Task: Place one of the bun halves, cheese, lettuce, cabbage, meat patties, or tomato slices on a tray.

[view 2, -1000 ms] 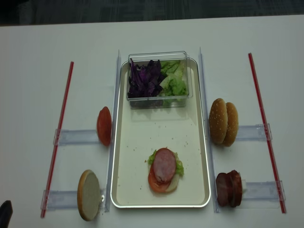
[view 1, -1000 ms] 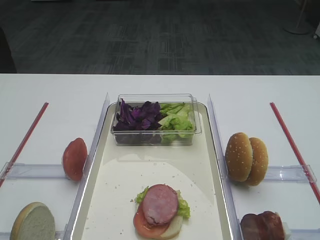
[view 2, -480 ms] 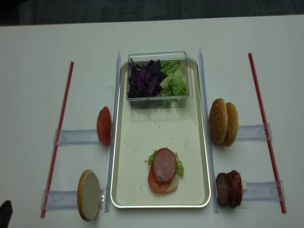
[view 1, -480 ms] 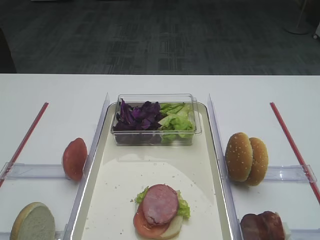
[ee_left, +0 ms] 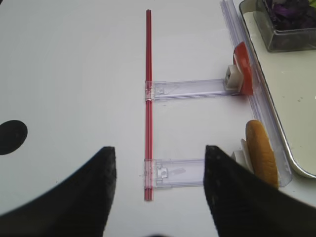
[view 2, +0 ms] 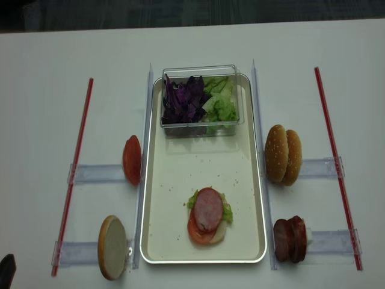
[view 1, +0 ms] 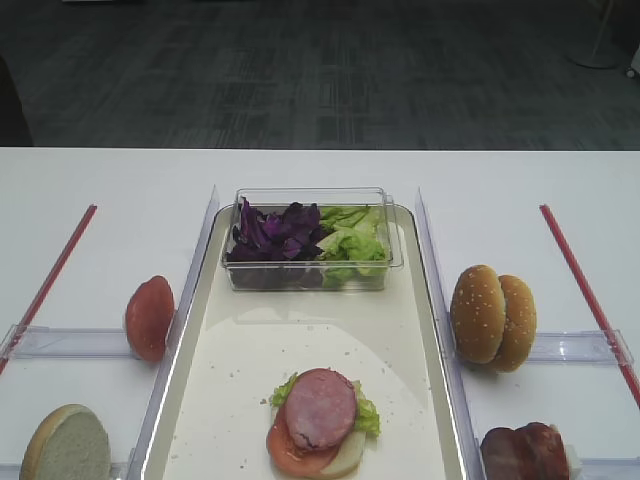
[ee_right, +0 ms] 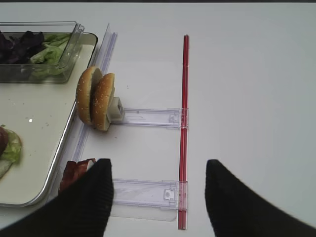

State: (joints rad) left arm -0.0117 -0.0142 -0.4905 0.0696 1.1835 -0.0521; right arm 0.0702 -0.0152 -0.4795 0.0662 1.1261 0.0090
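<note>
The cream tray (view 1: 230, 400) (view 2: 180, 180) carries a stack near its front: a meat patty (view 1: 320, 407) (view 2: 208, 209) on a tomato slice, lettuce and a pale bun half. Two sesame bun halves (view 1: 492, 314) (ee_right: 96, 98) stand on edge to the tray's right, with meat patties (view 1: 525, 452) (ee_right: 74, 173) in front of them. On the left stand a tomato slice (view 1: 150, 317) (ee_left: 243, 66) and a pale-faced bun half (view 1: 67, 445) (ee_left: 261, 153). My right gripper (ee_right: 159, 173) is open and empty, back from the right-hand clear rail. My left gripper (ee_left: 160, 153) is open and empty, back from the left rail.
A clear tub (view 1: 310, 240) at the tray's far end holds purple cabbage (view 1: 272, 230) and green lettuce (view 1: 352, 238). Red strips (view 2: 75, 168) (view 2: 335, 162) run along both sides. Clear plastic rails (ee_right: 148, 117) (ee_left: 190, 89) hold the upright food. A dark shape (view 2: 6, 266) sits at the bottom left corner.
</note>
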